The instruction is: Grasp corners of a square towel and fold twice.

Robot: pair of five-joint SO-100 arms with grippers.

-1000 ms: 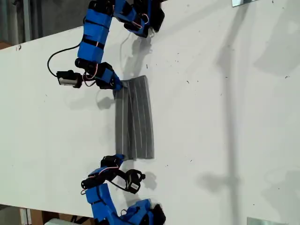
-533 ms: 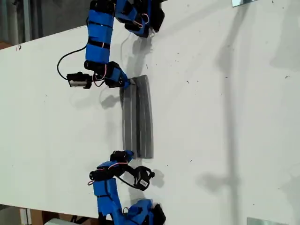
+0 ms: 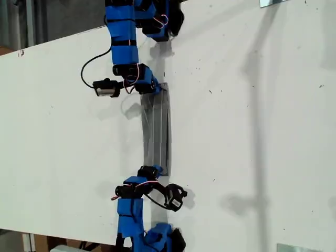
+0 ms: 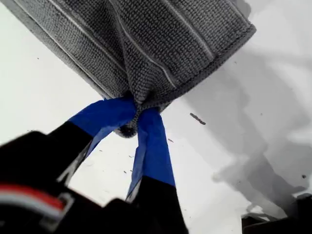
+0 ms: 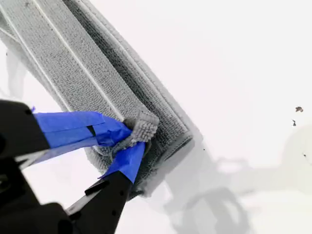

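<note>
Grey cloth with thin white stripes, the towel lay as a narrow folded strip on the white table, running lengthwise between the two blue arms near the middle of the exterior view. Each end of the strip was held.

My first gripper was closed tight on a bunched corner of the towel, its two blue-taped fingers meeting at the cloth with no gap between them. The fabric above the pinch spread out in layers (at least two folds showed along the edge), and a dark shadow fell on the table beside it.

My second gripper was likewise clamped on a corner, a small fuzzy tip of cloth poking out between the blue fingers. The rest of the strip stretched away from it, doubled over on itself, with a white stripe running along its length.

In the exterior view one arm gripped the towel's upper end at and the other its lower end at; the wrist views did not show which was which. Small dark specks dotted the tabletop.
</note>
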